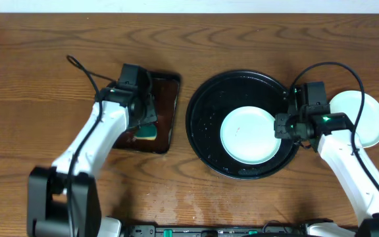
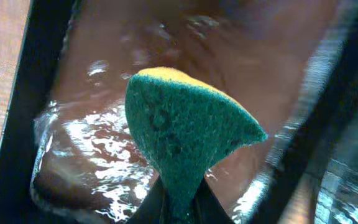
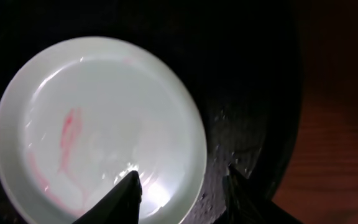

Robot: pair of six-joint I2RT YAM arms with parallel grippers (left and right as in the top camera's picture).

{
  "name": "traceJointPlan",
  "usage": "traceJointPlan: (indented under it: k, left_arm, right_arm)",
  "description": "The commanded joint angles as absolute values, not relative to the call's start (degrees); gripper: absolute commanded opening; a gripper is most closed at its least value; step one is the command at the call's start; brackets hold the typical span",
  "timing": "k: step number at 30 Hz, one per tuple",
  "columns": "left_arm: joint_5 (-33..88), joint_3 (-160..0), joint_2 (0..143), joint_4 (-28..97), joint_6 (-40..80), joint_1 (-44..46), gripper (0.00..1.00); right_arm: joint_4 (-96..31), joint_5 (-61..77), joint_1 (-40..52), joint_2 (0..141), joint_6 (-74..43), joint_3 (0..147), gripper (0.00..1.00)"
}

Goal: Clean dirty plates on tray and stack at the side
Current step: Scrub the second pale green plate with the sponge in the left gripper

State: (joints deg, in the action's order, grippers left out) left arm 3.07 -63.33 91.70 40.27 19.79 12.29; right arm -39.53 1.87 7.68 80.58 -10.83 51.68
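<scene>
Tray (image 1: 202,112) with 1 red-smeared plate (image 1: 249,135)

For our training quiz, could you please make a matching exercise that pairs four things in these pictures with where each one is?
Things:
1. sponge
2. smeared plate
3. side plates
4. right gripper

Places:
A. on the table, right of the black tray
B. lying on the black tray
C. pinched in the left gripper, over the brown tray
D. open, at the smeared plate's rim

Pairs: 1-C, 2-B, 3-A, 4-D
</scene>
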Motion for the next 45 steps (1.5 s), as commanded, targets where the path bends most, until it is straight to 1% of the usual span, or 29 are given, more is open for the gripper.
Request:
traceJointPlan:
  k: [1,4,8,9,12,13,15,21,28,34,36,38,41,45]
  left_arm:
    - [3.8,-67.2,87.6,40.8,17.8,15.8,0.07]
    - [5.3,-68.3,86.2,40.4,18.3,19.2,0.07]
    - [13.6,-68.6,86.4,37.3,20.7,23.7,0.07]
    - [14.4,-68.5,86.5,36.3,21.5,25.0,0.07]
    - [14.4,-68.5,87.1,32.7,22.0,29.1,0.08]
    - [14.4,-68.5,87.4,31.6,22.6,30.3,0.08]
    - [14.4,-68.5,88.5,29.1,24.5,32.5,0.08]
    - [14.6,-68.5,95.7,22.0,29.6,37.5,0.08]
    - [19.5,-68.5,106.8,12.9,33.5,42.3,0.10]
    - [18.9,-68.5,114.0,10.5,33.5,43.4,0.12]
    - [15.4,-68.5,115.2,13.3,33.5,43.0,0.11]
    - [6.7,-68.5,115.6,18.7,33.6,42.8,0.08]
    - [-4.8,-69.3,115.5,26.5,34.2,42.7,0.08]
    - [-13.4,-71.9,115.5,34.5,34.6,42.7,0.08]
  right_arm:
    - [-38.1,0.5,7.4,84.3,-10.2,51.6,0.41]
    - [-36.6,1.8,7.4,88.5,-10.2,51.6,0.41]
    - [-35.9,3.7,7.4,93.4,-10.2,51.6,0.41]
    - [-35.5,3.8,7.4,94.7,-10.2,51.6,0.39]
    - [-34.6,6.5,7.4,97.4,-10.2,51.6,0.16]
    - [-34.4,7.3,7.4,98.0,-10.2,51.6,0.10]
    - [-34.1,9.3,7.4,98.6,-10.2,51.6,0.01]
    - [-34.1,9.7,7.6,98.5,-8.4,51.6,0.01]
    - [-34.2,9.5,9.3,98.5,-6.3,51.6,0.01]
    - [-34.6,9.5,10.0,98.5,-5.5,51.6,0.01]
    - [-34.7,9.4,10.0,98.5,-5.2,51.6,0.01]
    - [-34.9,9.4,10.0,98.5,-5.1,51.6,0.01]
    - [-35.2,9.3,10.0,98.5,-4.5,51.6,0.01]
    - [-35.2,9.3,10.0,98.5,-4.6,51.6,0.01]
